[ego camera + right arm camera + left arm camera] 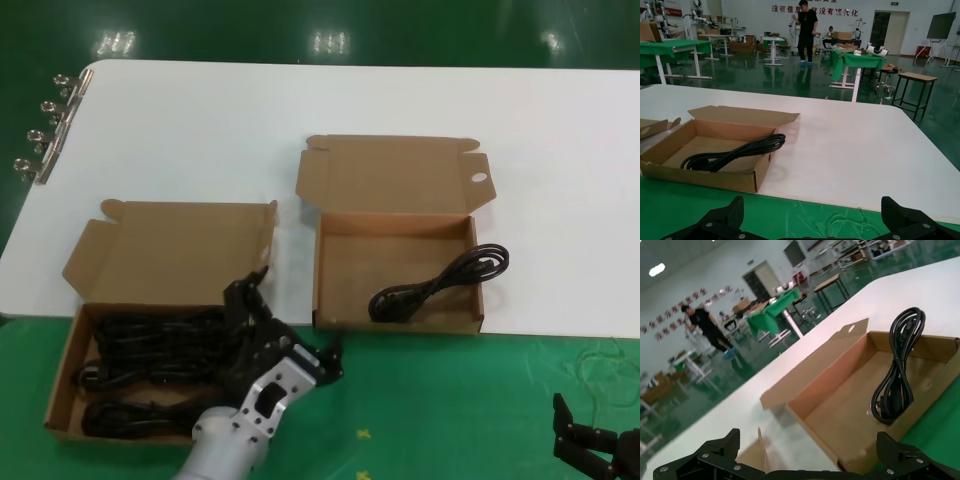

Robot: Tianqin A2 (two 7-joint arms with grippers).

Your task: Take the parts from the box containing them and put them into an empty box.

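Several black power cords [150, 350], coiled into long slim bundles, fill a shallow brown cardboard box [62, 385] with slanted lid wings. It sits at the near edge of a white bench [300, 110]. The left end effector [285, 325] hovers over this box's right end, its black fingers spread apart and holding nothing. The bundles lie just to its left, underneath and beyond it.

To the right of that end effector and a little farther back stands a second brown box [395, 225], its lid tab punched with a round hole. One coiled cord [440, 283] lies slantwise inside it.

The right end effector [600, 450] waits low at the near right, well apart from both boxes, over green cloth [450, 400], fingers apart and empty.

Metal clips [45, 135] line the bench's far left edge.
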